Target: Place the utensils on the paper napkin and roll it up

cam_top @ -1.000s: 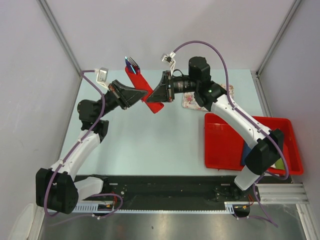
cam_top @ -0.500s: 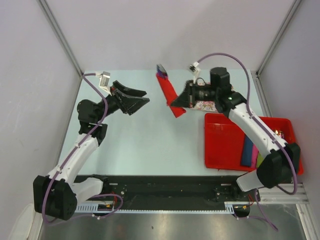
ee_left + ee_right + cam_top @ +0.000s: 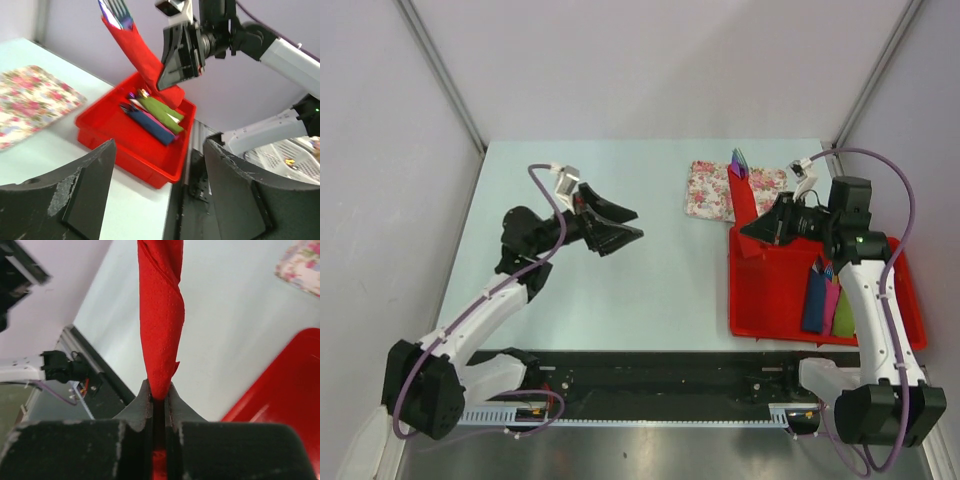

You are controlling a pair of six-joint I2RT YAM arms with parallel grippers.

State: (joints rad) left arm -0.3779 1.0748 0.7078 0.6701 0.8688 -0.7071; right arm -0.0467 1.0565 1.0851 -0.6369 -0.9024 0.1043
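The red paper napkin [image 3: 746,205] is rolled into a tight tube around the utensils, whose dark iridescent tips [image 3: 738,157] stick out of its far end. My right gripper [image 3: 757,229] is shut on the roll's lower end and holds it in the air over the left edge of the red tray. In the right wrist view the napkin [image 3: 160,315] rises straight out of the closed right gripper [image 3: 158,390]. The left wrist view shows the roll [image 3: 137,47] with fork tines [image 3: 115,10] at its top. My left gripper [image 3: 638,224] stands open and empty over the table's middle, well left of the roll.
A red tray [image 3: 732,300] at the right holds blue [image 3: 815,300], pink [image 3: 831,305] and green [image 3: 845,315] napkin rolls. A floral mat [image 3: 710,190] lies just behind the tray's left corner. The black rail runs along the near edge.
My left gripper let go of the roll and opened. The right arm swung the roll rightward from the table's middle to above the tray.
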